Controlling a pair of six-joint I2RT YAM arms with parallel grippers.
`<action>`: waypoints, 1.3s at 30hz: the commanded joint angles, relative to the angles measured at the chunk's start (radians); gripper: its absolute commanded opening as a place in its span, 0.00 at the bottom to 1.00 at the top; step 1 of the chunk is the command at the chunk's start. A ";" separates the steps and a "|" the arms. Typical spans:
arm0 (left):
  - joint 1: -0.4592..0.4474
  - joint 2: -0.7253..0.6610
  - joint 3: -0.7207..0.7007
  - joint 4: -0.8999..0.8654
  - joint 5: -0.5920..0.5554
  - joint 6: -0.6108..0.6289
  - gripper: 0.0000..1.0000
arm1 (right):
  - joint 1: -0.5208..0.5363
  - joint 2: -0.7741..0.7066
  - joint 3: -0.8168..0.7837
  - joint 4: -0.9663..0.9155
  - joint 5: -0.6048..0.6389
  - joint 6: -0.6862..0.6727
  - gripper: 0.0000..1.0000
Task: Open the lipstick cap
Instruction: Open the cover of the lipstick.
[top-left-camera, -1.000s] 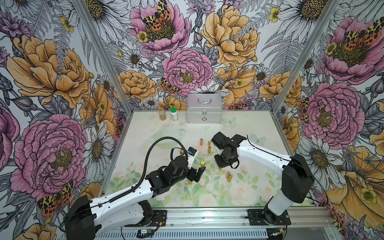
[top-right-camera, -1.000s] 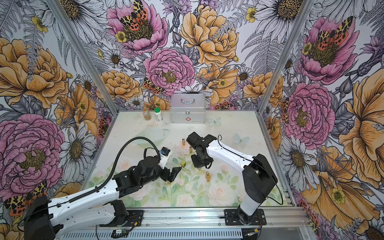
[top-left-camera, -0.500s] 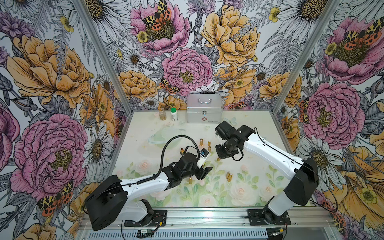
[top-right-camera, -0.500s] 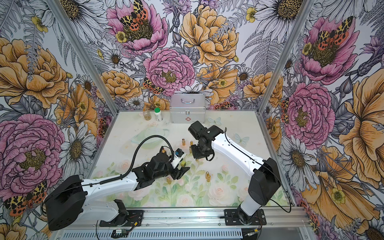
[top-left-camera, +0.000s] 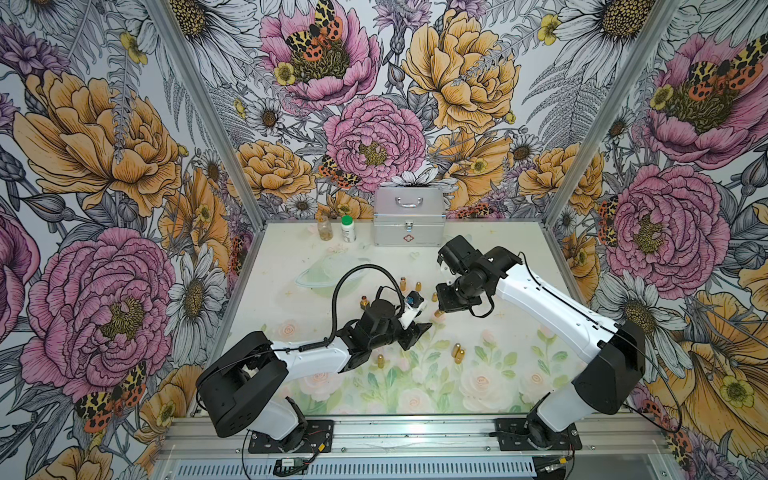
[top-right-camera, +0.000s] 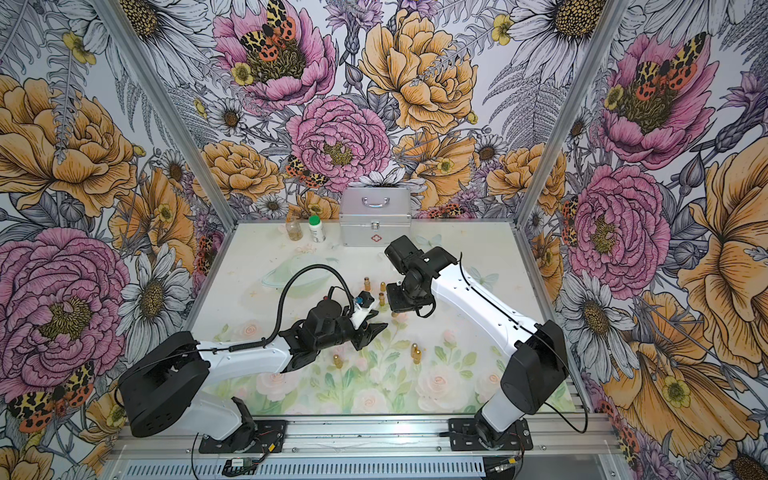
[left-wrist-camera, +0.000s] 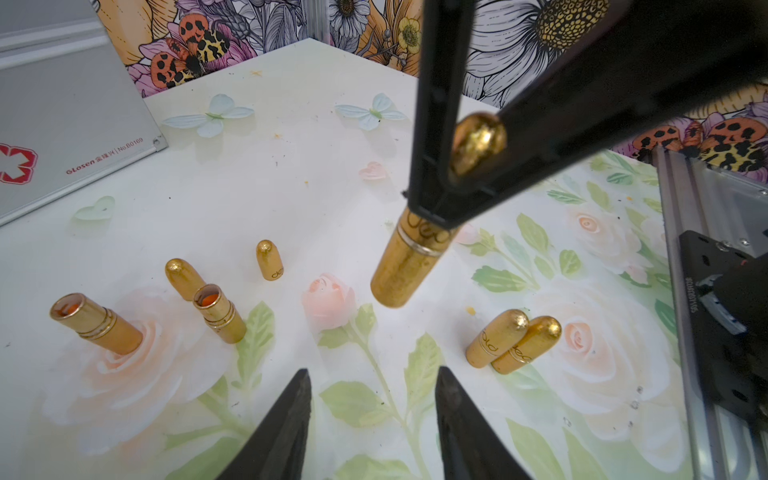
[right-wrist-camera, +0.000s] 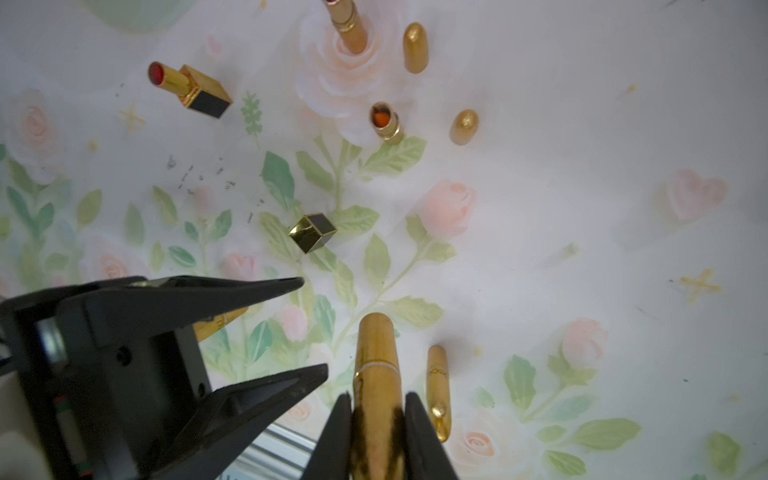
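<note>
Left wrist view, entry for you to check against:

- **Lipstick** (left-wrist-camera: 405, 266): gold round tube with a ring seam and lettering by the seam, capped. It hangs clear of the desk (left-wrist-camera: 291, 187), well apart from the silver case (left-wrist-camera: 62, 124) on its arm-base side.
- **Long axis:** steeply tilted, domed cap end up, bare base end pointing down at the desk.
- **Right pincer** (right-wrist-camera: 377, 401): clamped on the cap end.
- **Left pincer** (left-wrist-camera: 374, 395): jaws parted and empty. It sits farther from the case than the tube, with the base just ahead of its tips and not touching.
- **Judgement:** your left arm takes the base, then you part the two along that axis
</note>
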 joint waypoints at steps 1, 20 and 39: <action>0.011 0.009 0.031 0.060 0.047 0.020 0.46 | -0.005 -0.025 0.013 0.027 -0.190 0.041 0.21; 0.026 -0.115 -0.038 0.007 0.039 0.034 0.41 | -0.046 -0.025 -0.011 0.065 -0.249 0.043 0.21; 0.025 -0.099 0.020 -0.044 0.064 0.098 0.36 | -0.092 0.012 -0.022 0.071 -0.368 0.026 0.21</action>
